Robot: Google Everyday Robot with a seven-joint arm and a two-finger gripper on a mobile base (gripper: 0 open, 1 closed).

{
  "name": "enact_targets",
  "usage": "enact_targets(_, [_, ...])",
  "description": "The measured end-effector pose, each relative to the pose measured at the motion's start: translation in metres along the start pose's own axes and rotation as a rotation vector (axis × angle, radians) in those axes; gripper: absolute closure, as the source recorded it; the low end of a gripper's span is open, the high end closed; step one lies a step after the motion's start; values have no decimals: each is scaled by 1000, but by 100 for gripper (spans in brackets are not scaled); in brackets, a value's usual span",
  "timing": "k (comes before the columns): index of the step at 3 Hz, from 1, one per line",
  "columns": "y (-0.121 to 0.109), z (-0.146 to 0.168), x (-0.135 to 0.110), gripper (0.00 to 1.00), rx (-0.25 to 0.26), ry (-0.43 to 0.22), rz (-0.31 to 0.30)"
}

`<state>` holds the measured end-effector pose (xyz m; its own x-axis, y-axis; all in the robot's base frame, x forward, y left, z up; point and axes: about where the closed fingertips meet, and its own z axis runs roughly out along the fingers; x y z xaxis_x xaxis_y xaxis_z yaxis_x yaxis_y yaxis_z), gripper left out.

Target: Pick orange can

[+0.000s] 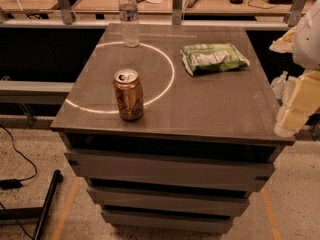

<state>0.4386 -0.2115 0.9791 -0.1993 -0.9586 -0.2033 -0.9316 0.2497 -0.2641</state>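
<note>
The orange can (pixel 128 94) stands upright near the front left of the grey cabinet top (pixel 210 104), its silver pull-tab top showing and a dark emblem on its side. My gripper (pixel 296 104) is at the far right edge of the view, beside the cabinet's right edge and well to the right of the can. Only its cream-coloured end shows and nothing is seen in it.
A clear plastic water bottle (pixel 129 18) stands at the back of the top. A green snack bag (pixel 212 58) lies at the back right. A white ring (pixel 165 79) is marked on the top. Benches with clutter run behind. A black pole (pixel 46 204) lies on the floor at left.
</note>
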Motion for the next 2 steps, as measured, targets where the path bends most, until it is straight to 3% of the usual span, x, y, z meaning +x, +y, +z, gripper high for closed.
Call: enact_targets(2, [-2,25,-52,0,-37,-36,-175])
